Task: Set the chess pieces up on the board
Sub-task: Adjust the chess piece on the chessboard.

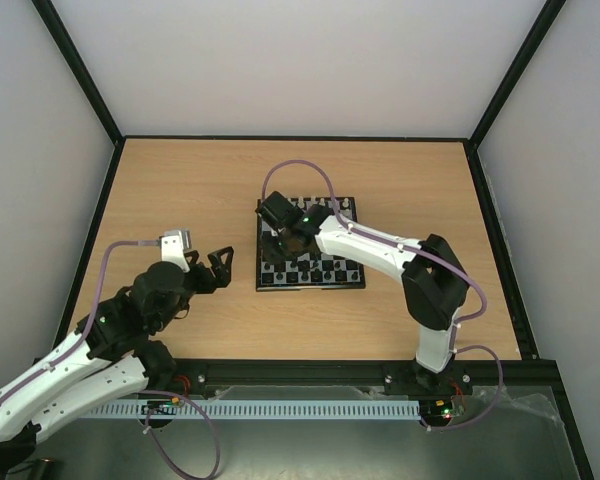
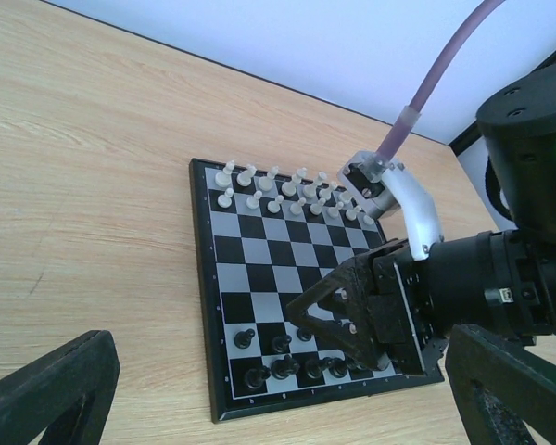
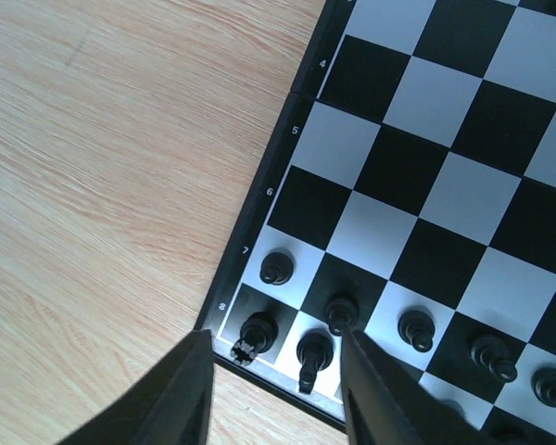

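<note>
Black chess pieces (image 3: 313,352) sit between the spread right pincer (image 3: 273,394) tips.

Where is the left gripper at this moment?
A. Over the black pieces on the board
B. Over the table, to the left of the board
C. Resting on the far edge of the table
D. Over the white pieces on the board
B: in the top view the left gripper is over the table, beside the left edge of the board; only the right gripper is over the board.
</note>
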You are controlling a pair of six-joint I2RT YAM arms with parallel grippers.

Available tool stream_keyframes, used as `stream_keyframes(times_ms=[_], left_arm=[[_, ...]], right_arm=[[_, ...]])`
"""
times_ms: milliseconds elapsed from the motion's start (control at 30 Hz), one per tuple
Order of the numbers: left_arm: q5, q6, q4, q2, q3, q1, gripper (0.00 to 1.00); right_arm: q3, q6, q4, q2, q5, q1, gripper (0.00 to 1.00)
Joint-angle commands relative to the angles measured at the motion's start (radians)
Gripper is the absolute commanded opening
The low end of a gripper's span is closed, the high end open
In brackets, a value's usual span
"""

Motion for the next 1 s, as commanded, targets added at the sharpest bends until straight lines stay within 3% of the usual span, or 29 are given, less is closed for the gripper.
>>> stream_keyframes(times_ms=[0, 400, 967], left_arm=[[-0.008, -0.005, -0.009, -0.01, -0.011, 0.005, 0.99], [-0.002, 0.006, -0.003, -0.004, -0.011, 0.005, 0.99], [-0.011, 0.007, 0.001, 0.015, -0.012, 0.005, 0.99]], right_arm=[[0.044, 0.016, -0.104, 0.043, 0.03, 0.011, 0.36], [0.055, 0.032, -0.142, 0.119, 0.113, 0.021, 0.3], [0.051, 0.011, -0.126, 0.161, 0.079, 0.02, 0.16]])
